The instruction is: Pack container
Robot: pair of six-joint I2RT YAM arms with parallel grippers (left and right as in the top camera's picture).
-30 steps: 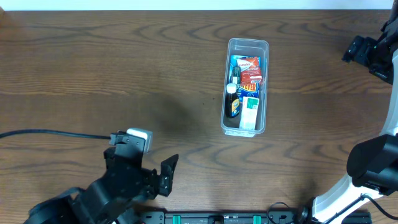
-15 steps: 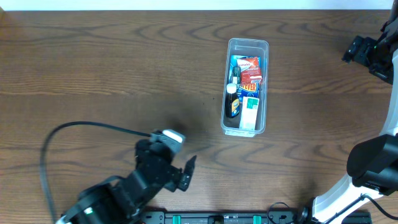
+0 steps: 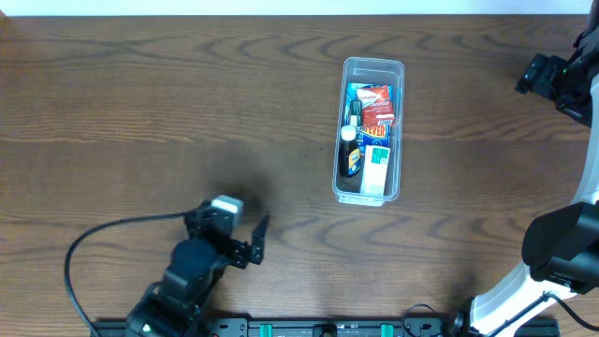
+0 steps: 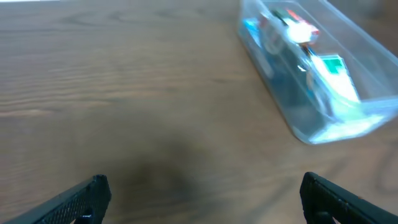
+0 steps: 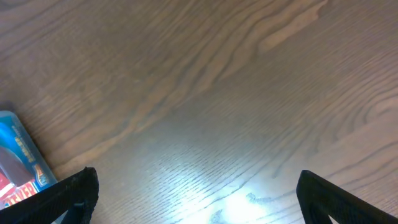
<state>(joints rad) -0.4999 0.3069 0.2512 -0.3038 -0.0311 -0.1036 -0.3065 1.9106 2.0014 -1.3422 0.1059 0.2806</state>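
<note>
Since container (image 3: pixel 371 131) lies right of centre on worktop (image 3: pixel 140 112), already full of small packs (image 3: pixel 376 114), packing looks complete: left gripper (image 3: pixel 255 243) and right gripper (image 3: pixel 545 79) well apart from it, jaws spread, empty.

We can't read any text here. The packets in the container (image 3: pixel 371 130) carry print. It's too small and blurred for us.
</note>
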